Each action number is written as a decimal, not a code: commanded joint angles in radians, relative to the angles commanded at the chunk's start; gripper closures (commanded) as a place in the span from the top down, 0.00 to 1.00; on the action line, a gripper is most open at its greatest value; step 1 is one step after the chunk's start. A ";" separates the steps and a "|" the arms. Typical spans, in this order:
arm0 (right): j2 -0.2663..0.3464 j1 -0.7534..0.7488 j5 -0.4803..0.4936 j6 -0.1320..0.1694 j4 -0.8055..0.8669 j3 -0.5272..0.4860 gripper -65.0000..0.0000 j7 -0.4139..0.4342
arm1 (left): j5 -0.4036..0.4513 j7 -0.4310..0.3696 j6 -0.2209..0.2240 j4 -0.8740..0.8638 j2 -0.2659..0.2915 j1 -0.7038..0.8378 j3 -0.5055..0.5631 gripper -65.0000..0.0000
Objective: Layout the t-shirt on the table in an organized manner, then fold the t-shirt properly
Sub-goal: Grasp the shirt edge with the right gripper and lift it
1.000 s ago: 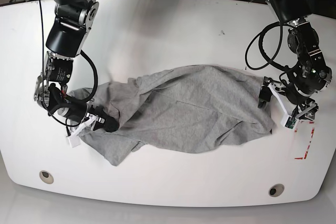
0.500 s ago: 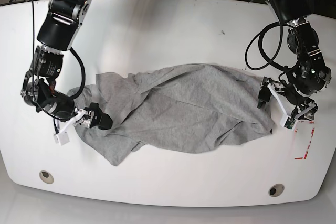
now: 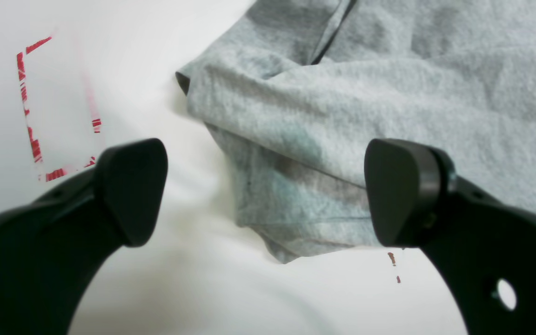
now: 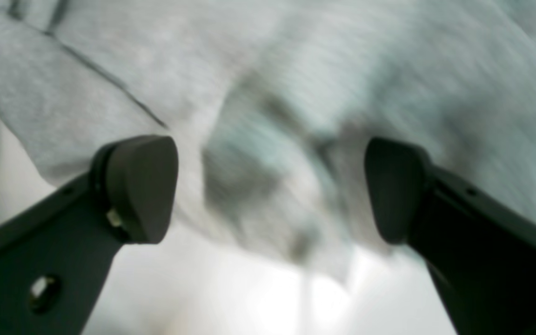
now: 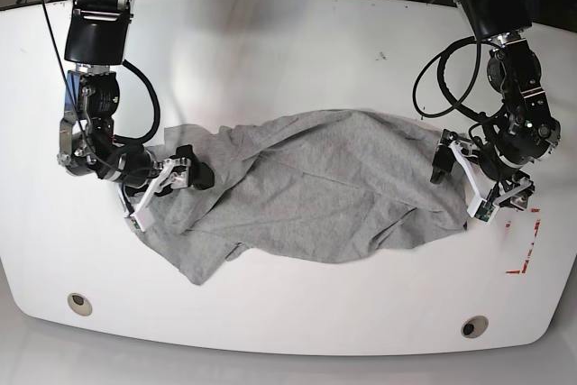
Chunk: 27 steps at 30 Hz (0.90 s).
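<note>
The heather-grey t-shirt (image 5: 315,187) lies crumpled and wrinkled across the middle of the white table (image 5: 288,60). My left gripper (image 5: 464,188) sits at the shirt's right end, open. In the left wrist view, a folded corner of the t-shirt (image 3: 296,139) lies between the wide-apart fingers of the left gripper (image 3: 268,193), untouched. My right gripper (image 5: 165,194) hovers over the shirt's left end, also open. The right wrist view is blurred, with the t-shirt (image 4: 272,93) under the spread right gripper (image 4: 268,188).
A red dashed mark (image 5: 523,259) is on the table right of the shirt, also seen as a red dashed mark (image 3: 28,116) beside the left finger. Two grey grommets (image 5: 78,302) (image 5: 474,325) sit near the front edge. Cables hang from both arms.
My right arm has swung, carrying its gripper up and right over the shirt's left end. My left gripper has edged left toward the shirt's right end. The shirt's left part has shifted slightly.
</note>
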 joint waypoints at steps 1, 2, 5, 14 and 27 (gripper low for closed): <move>-0.002 0.008 -0.020 0.000 0.000 -0.012 0.94 0.008 | 0.000 0.000 0.000 -0.005 0.000 0.000 0.000 1.00; -0.002 0.020 -0.049 0.000 -0.002 -0.028 0.94 0.018 | 0.000 0.000 0.000 -0.009 -0.002 0.000 0.000 1.00; -0.003 0.031 -0.138 0.002 -0.003 -0.060 0.94 0.054 | 0.000 0.000 0.000 -0.012 -0.002 0.000 0.000 1.00; -0.038 0.055 -0.315 0.009 -0.031 -0.071 0.76 0.098 | 0.000 0.000 0.000 -0.012 -0.002 0.000 0.000 1.00; -0.069 0.092 -0.328 0.066 -0.126 -0.071 0.06 0.132 | 0.000 0.000 0.000 -0.012 -0.002 0.000 0.000 1.00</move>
